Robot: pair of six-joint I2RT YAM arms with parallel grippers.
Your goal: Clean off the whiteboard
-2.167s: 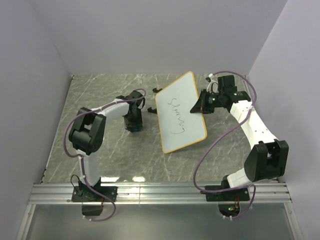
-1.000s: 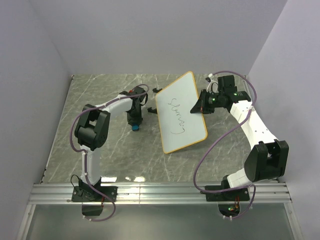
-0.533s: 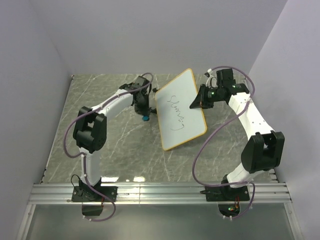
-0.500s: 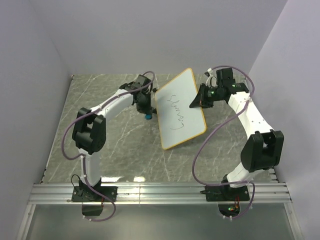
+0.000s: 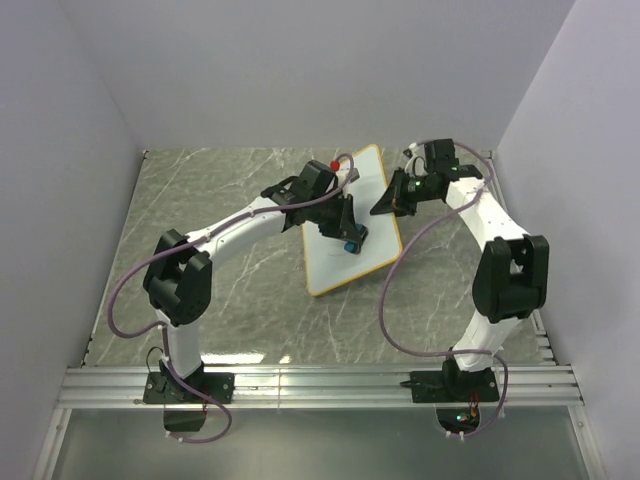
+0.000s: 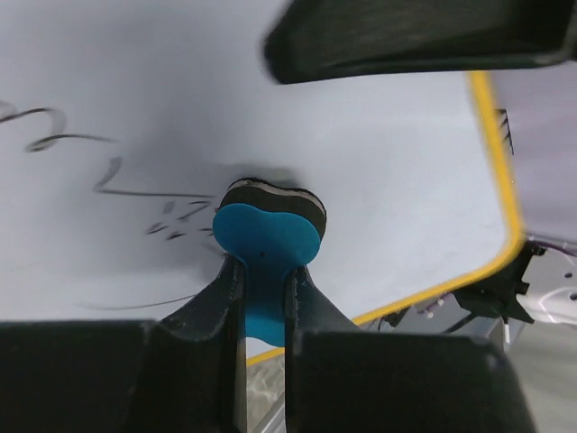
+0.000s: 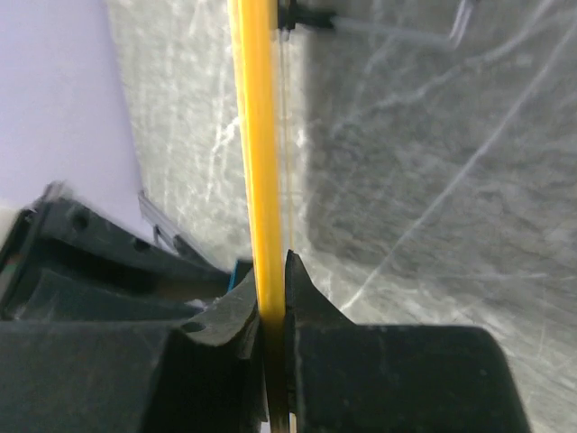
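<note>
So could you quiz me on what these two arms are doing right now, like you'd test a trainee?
1. True or false: the left claw holds the blue eraser against the board.
2. What does the right claw grip?
A) the board, by its yellow edge
B) a marker
C) nothing
3. Is the board wiped clean yet? Say what you see.

Key:
1. True.
2. A.
3. No: black scribbles show beside the eraser.
</note>
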